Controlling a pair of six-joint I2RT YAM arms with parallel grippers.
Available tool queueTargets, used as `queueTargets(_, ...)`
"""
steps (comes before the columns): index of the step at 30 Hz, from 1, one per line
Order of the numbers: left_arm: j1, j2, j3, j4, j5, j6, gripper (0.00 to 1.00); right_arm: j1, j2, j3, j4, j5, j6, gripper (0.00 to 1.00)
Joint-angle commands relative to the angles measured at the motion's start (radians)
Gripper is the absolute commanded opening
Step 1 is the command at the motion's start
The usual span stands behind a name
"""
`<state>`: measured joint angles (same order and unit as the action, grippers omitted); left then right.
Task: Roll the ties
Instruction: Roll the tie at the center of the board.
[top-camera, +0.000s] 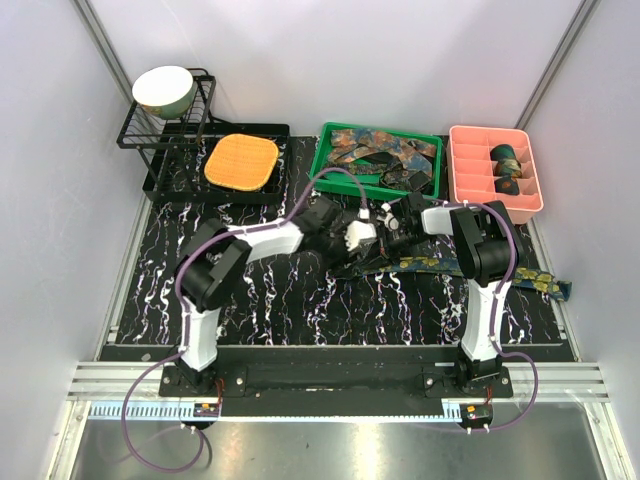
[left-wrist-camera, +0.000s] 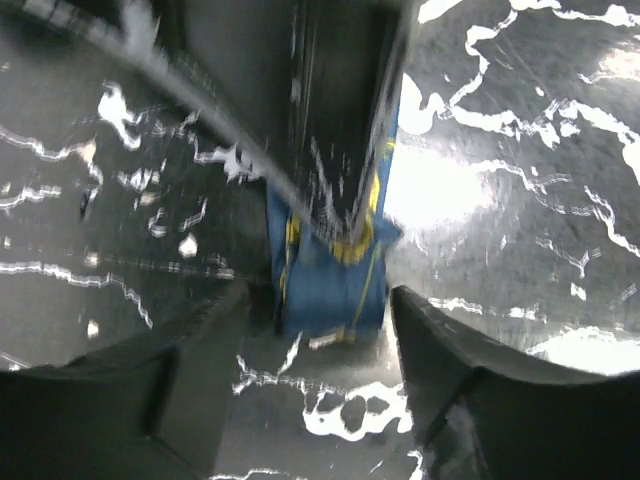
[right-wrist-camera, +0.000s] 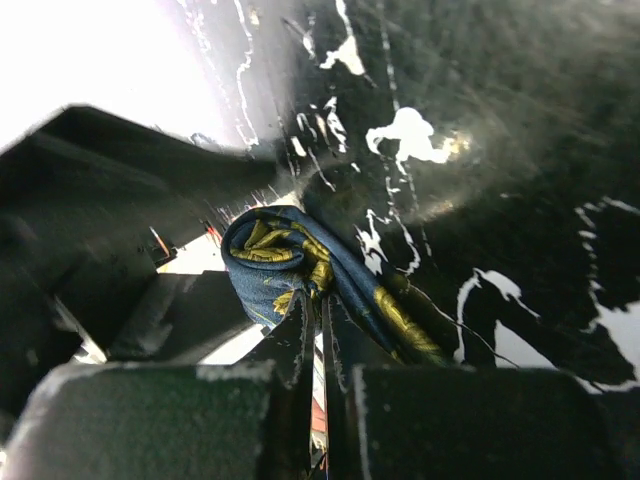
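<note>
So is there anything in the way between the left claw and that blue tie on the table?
Nothing visible does. The folded end of the blue tie lies right in the gap between the open fingers of the left gripper. The right gripper pinches that same end from the opposite side.

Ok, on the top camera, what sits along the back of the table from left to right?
Bowl → orange pad → green tray of loose ties → pink tray holding rolled ties.
</note>
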<state>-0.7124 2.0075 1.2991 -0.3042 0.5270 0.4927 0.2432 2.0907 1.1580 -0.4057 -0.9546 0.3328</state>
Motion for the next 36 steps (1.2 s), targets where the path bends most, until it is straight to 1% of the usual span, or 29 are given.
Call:
queueTargets(1, 0.086, -0.018, -0.22, 0.311, 0.151, -0.09, 0.75, 0.007, 0.046, 0.011, -0.062, 0.212, -0.046, 0.0)
queueTargets(2, 0.096, -0.027, -0.294, 0.397, 0.186, -0.112, 0.76, 0.007, 0.049, 0.014, -0.07, 0.227, -0.048, 0.0)
queueTargets(3, 0.099, -0.041, -0.325, 0.548, 0.198, -0.129, 0.77, 0.007, 0.054, 0.016, -0.073, 0.234, -0.048, 0.0)
queueTargets(5, 0.099, -0.046, -0.404, 0.689, 0.208, -0.186, 0.78, 0.007, 0.052, 0.022, -0.084, 0.263, -0.054, 0.0)
queueTargets(6, 0.099, -0.033, -0.422, 0.805, 0.208, -0.212, 0.78, 0.008, 0.052, 0.023, -0.088, 0.273, -0.057, 0.0)
queueTargets(7, 0.099, -0.023, -0.438, 0.857, 0.212, -0.268, 0.78, 0.008, 0.052, 0.023, -0.093, 0.283, -0.061, 0.0)
queueTargets(10, 0.093, 0.029, -0.443, 1.006, 0.254, -0.36, 0.75, 0.014, 0.057, 0.022, -0.096, 0.315, -0.06, 0.0)
queueTargets(11, 0.084, 0.04, -0.445, 1.039, 0.26, -0.374, 0.75, 0.016, 0.058, 0.023, -0.099, 0.329, -0.06, 0.0)
queueTargets(12, 0.08, 0.051, -0.448, 1.113, 0.263, -0.387, 0.74, 0.018, 0.061, 0.023, -0.096, 0.338, -0.06, 0.0)
queueTargets(14, 0.067, 0.074, -0.454, 1.163, 0.278, -0.41, 0.72, 0.021, 0.066, 0.022, -0.097, 0.359, -0.06, 0.0)
queueTargets(15, 0.062, 0.077, -0.451, 1.175, 0.284, -0.411, 0.68, 0.022, 0.069, 0.023, -0.097, 0.366, -0.06, 0.0)
queueTargets(17, 0.053, 0.083, -0.437, 1.157, 0.301, -0.405, 0.6, 0.024, 0.072, 0.023, -0.096, 0.384, -0.058, 0.0)
queueTargets(18, 0.054, 0.082, -0.439, 1.145, 0.303, -0.399, 0.5, 0.024, 0.075, 0.026, -0.099, 0.386, -0.057, 0.0)
queueTargets(19, 0.05, 0.073, -0.439, 1.143, 0.301, -0.396, 0.46, 0.025, 0.077, 0.028, -0.1, 0.387, -0.06, 0.0)
queueTargets(21, 0.044, 0.062, -0.42, 1.085, 0.282, -0.379, 0.41, 0.028, 0.078, 0.029, -0.104, 0.393, -0.054, 0.0)
queueTargets(23, 0.036, 0.06, -0.394, 0.997, 0.255, -0.365, 0.41, 0.03, 0.08, 0.031, -0.101, 0.395, -0.049, 0.0)
queueTargets(25, 0.021, 0.059, -0.371, 0.95, 0.226, -0.332, 0.4, 0.031, 0.083, 0.039, -0.1, 0.383, -0.043, 0.0)
queueTargets(26, 0.01, 0.056, -0.362, 0.873, 0.206, -0.281, 0.4, 0.033, 0.086, 0.04, -0.101, 0.376, -0.041, 0.0)
queueTargets(28, -0.015, 0.053, -0.311, 0.753, 0.142, -0.237, 0.37, 0.031, 0.085, 0.046, -0.105, 0.356, -0.04, 0.0)
queueTargets(29, -0.019, 0.048, -0.293, 0.626, 0.121, -0.191, 0.36, 0.031, 0.075, 0.049, -0.105, 0.352, -0.04, 0.0)
queueTargets(31, -0.022, 0.034, -0.261, 0.48, 0.065, -0.148, 0.33, 0.03, 0.065, 0.052, -0.107, 0.327, -0.044, 0.0)
queueTargets(33, -0.024, 0.013, -0.247, 0.386, 0.007, -0.085, 0.31, 0.031, 0.054, 0.06, -0.113, 0.294, -0.043, 0.0)
queueTargets(34, -0.022, 0.011, -0.236, 0.285, -0.007, -0.065, 0.3, 0.031, 0.049, 0.063, -0.111, 0.278, -0.043, 0.0)
queueTargets(35, -0.024, 0.01, -0.212, 0.237, -0.021, -0.028, 0.29, 0.033, 0.048, 0.063, -0.113, 0.274, -0.035, 0.0)
queueTargets(36, -0.024, 0.013, -0.202, 0.199, -0.05, -0.016, 0.29, 0.031, 0.048, 0.068, -0.108, 0.243, -0.035, 0.04)
